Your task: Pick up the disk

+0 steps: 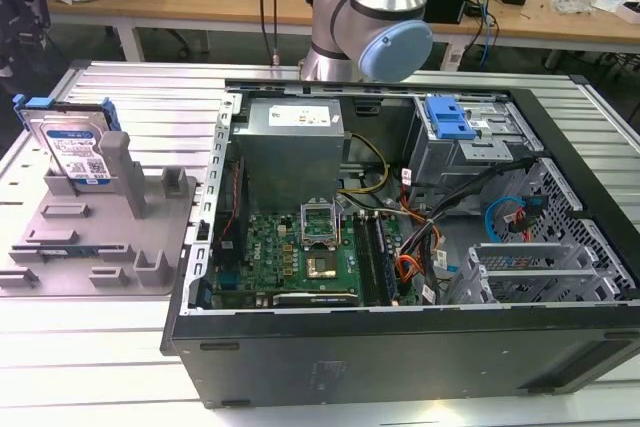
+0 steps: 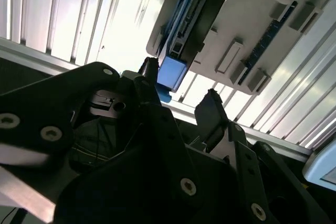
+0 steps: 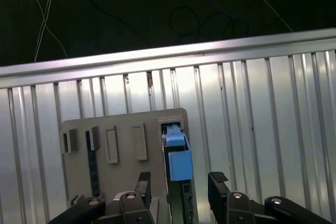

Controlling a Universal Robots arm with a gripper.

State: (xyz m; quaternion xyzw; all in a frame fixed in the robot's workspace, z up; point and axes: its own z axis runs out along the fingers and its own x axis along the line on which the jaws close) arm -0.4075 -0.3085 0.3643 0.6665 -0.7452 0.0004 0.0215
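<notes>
We see a big black computer box (image 1: 400, 357) lying open on the ribbed metal surface (image 1: 140, 97). Inside are a green board (image 1: 285, 252) and coloured wires (image 1: 412, 265). A grey tray (image 1: 90, 237) sits beside it.

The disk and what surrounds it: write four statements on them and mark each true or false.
1. The disk stands on edge in the grey holder tray. True.
2. The hand is shut on the disk. False: the hand is open and hangs clear of the disk.
3. The computer case has its side panel on. False: the side is open and the motherboard shows.
4. The holder tray lies on the ribbed metal table, on the exterior view's left of the computer case. True.
</notes>
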